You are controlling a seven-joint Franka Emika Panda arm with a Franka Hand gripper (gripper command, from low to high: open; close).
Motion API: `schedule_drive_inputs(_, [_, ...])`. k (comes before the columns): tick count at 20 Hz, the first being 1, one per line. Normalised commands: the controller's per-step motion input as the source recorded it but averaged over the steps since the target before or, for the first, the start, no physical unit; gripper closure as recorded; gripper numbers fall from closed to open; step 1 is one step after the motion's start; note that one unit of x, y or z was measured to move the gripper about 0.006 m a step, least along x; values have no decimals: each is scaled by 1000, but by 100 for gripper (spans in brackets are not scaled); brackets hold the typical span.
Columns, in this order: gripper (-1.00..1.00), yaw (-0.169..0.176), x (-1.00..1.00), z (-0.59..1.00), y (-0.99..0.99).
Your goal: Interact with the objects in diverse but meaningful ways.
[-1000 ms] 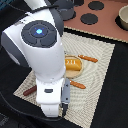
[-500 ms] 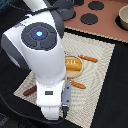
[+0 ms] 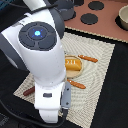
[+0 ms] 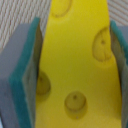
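Note:
The wrist view is filled by the yellow cheese wedge [image 4: 75,45], dotted with round holes. My gripper [image 4: 74,70] is shut on it, one teal pad [image 4: 26,75] against each flat side. In the exterior view the white arm [image 3: 42,55] covers the fingers and the cheese. An orange-brown bread loaf [image 3: 73,65] lies on a round wooden plate on the striped beige mat [image 3: 97,50], just to the exterior view's right of the arm. Part of a reddish-brown sausage [image 3: 28,91] shows at the mat's edge on the exterior view's left. Milk carton and saucepan are out of view.
Two orange-brown sticks lie on the mat, one [image 3: 89,58] beyond the bread and one [image 3: 77,84] in front of it. A brown toy stove [image 3: 107,17] with black burners runs along the back, with a grey pot [image 3: 123,17] at its left end.

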Motion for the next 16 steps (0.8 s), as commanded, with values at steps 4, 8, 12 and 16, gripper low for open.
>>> schedule_drive_inputs(4, [100,-55,-341,829,431])
schedule_drive_inputs(8, [100,-44,-588,601,561])
schedule_drive_inputs(12, [100,-32,-729,290,656])
schedule_drive_inputs(16, [100,-2,-879,0,691])
